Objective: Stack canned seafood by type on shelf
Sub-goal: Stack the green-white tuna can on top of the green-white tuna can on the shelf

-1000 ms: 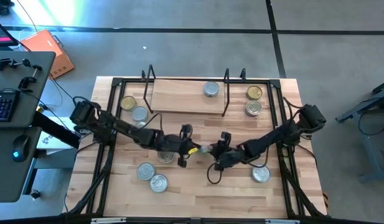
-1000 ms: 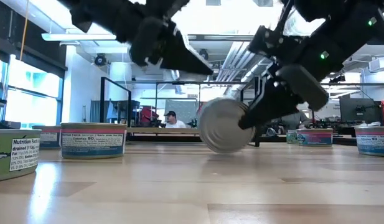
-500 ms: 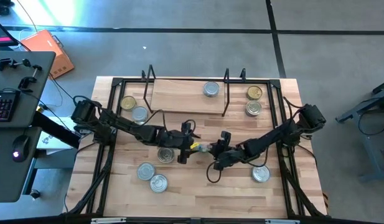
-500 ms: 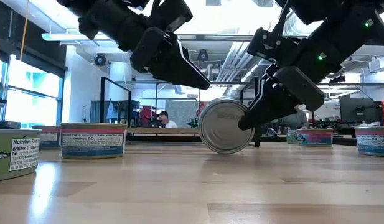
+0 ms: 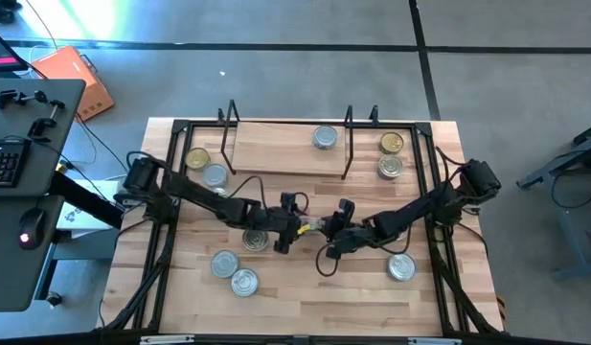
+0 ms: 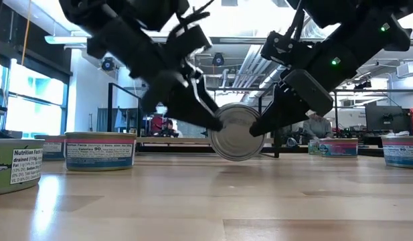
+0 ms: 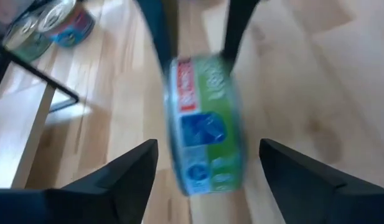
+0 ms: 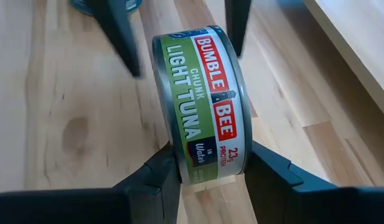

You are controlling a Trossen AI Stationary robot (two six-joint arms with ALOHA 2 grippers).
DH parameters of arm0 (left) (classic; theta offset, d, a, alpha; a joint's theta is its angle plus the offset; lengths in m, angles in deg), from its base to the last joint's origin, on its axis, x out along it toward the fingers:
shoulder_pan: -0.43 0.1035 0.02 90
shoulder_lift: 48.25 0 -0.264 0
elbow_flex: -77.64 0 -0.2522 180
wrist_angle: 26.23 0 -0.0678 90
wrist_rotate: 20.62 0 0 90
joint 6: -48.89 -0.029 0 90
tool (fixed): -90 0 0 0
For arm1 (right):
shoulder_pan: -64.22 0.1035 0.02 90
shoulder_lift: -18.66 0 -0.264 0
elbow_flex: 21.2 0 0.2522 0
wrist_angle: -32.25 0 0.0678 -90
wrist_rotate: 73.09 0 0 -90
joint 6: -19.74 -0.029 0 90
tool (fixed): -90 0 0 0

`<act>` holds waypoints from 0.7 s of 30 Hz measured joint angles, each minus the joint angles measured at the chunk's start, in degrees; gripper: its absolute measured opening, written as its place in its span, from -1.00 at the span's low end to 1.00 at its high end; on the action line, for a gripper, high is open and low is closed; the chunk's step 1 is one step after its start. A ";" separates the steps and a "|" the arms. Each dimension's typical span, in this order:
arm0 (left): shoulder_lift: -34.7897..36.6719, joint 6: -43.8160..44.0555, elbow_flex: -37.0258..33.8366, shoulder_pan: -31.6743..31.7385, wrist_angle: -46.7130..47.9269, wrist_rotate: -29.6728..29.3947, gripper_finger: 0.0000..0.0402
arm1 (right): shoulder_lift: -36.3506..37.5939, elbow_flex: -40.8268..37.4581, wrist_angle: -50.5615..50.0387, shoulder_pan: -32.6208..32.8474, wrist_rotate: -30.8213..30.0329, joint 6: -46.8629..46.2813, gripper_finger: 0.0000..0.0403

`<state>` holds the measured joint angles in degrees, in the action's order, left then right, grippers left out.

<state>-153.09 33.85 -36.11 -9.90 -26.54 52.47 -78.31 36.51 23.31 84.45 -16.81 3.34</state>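
Sideways, green-labelled tuna tin (image 8: 201, 102) in right tool (image 8: 207, 171)

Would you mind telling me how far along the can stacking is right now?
Done: one tin sits on the shelf. In hand: the right gripper holds a tuna tin on edge, with the left gripper open around it. Left: about eight loose tins, including one on the table.

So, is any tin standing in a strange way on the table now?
Yes. One tuna tin is up on its edge, not flat like the other tins. The right gripper is shut on its flat faces in the middle of the table, and the left gripper is open around it.
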 joint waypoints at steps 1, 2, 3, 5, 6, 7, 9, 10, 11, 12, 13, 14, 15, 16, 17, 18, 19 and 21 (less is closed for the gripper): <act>-0.39 0.24 -0.02 0.00 -0.07 -0.72 0.28 | 0.00 0.00 0.00 0.00 0.08 0.09 -0.35; -0.70 0.44 -0.01 0.00 -0.36 -0.96 0.23 | 0.00 0.00 0.00 0.00 0.15 0.16 -0.35; -0.90 0.47 0.00 0.02 -0.77 -0.96 0.18 | 0.00 0.00 -0.13 0.00 0.01 0.04 -0.35; -1.25 0.47 0.00 0.00 -1.14 -1.04 0.05 | 0.00 0.00 -0.17 0.00 0.18 -0.05 -0.35; -1.29 0.47 0.00 -0.02 -1.16 -1.02 -0.03 | 0.00 0.00 -0.17 -0.02 0.20 -0.05 -0.35; -1.30 0.51 0.00 0.00 -1.15 -0.87 -0.11 | 0.00 0.00 -0.19 -0.02 0.30 -0.09 -0.34; -1.27 1.01 0.00 -0.02 -1.23 -0.56 -0.27 | 0.00 0.00 -0.27 -0.04 1.24 0.20 -0.31; -1.27 1.28 0.00 0.00 -1.34 -0.02 -0.36 | -0.02 0.00 -0.46 -0.04 1.43 0.61 -0.28; -1.27 1.25 0.00 0.00 -1.37 0.69 -0.42 | -0.04 -0.04 -0.55 -0.02 1.74 1.09 -0.25; -1.27 0.90 0.00 0.00 -1.31 1.26 -0.42 | -0.04 -0.04 -0.46 -0.02 2.34 1.62 -0.22; -1.27 0.46 0.00 0.00 -1.17 1.56 -0.42 | -0.04 -0.04 -0.30 0.02 2.74 2.33 -0.17; -1.27 0.11 0.00 0.00 -1.14 1.82 -0.42 | -0.04 -0.04 0.20 0.14 2.83 3.51 -0.13; -1.27 -0.22 0.00 0.00 -1.11 1.93 -0.42 | -0.04 -0.04 1.22 0.17 2.88 4.63 -0.08; -1.27 -0.29 0.00 0.00 -0.99 1.97 -0.42 | -0.02 -0.04 2.29 0.17 2.86 5.47 -0.04; -1.27 -0.29 0.00 0.00 -1.00 1.97 -0.42 | 0.00 -0.04 3.41 0.19 2.87 6.62 0.01; -1.27 -0.29 0.00 0.00 -1.10 1.97 -0.42 | 0.00 -0.04 4.57 0.19 2.87 8.02 0.06; -1.27 -0.29 0.00 0.00 -1.09 1.98 -0.42 | 0.00 -0.04 5.84 0.17 2.85 9.44 0.11; -1.27 -0.27 0.00 0.00 -1.10 2.00 -0.42 | 0.00 -0.03 8.51 0.17 2.79 12.21 0.18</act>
<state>-154.36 33.58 -36.11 -9.90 -27.64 54.46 -78.31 36.48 31.81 84.62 -14.03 15.55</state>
